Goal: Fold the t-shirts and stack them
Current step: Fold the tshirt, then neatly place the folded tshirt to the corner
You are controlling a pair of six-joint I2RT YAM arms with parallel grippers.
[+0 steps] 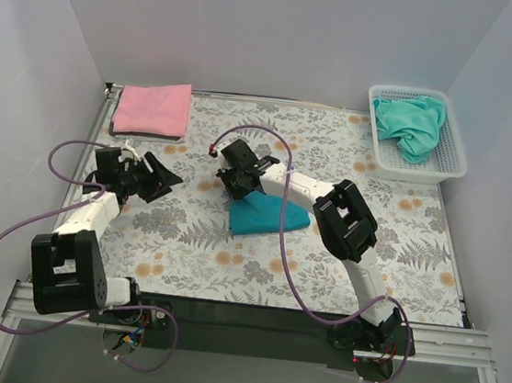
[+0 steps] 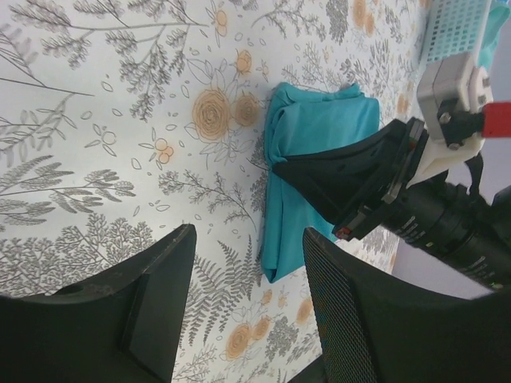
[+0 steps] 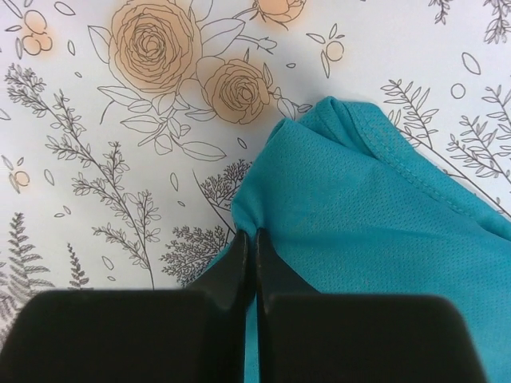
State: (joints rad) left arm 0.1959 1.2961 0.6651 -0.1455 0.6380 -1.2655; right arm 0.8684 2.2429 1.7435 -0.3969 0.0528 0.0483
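**A:** What is hidden or hard to read?

**B:** From above, the right arm (image 1: 345, 218) crosses the teal shirt (image 1: 266, 220) and covers its far right part. The right wrist view cuts the cloth off at the right and bottom edges. I can't pick out a collar or sleeves in any view.

**A:** Where does that shirt lie?

**B:** It lies near the middle of the desk (image 1: 186, 239), on the floral covering, folded into a small rounded wedge. The cloth is a fine mesh knit with a stitched hem line. Its corner puckers where it is pinched.

**A:** Pinched by what?

**B:** By the right end effector (image 3: 248, 243). Its fingers are pressed together on the shirt's far-left corner, with the cloth bunched at the tips.

**A:** And the other one?

**B:** The left end effector (image 2: 249, 235) is partly open and holds nothing. It sits left of the teal shirt, apart from it and pointing toward it.

**A:** The other shirts?

**B:** The pink shirt (image 1: 151, 110) lies folded flat at the far left corner. The aqua-green shirt (image 1: 412, 124) sits crumpled in the white basket (image 1: 416, 165) at the far right. The mesh wall blurs its lower part.
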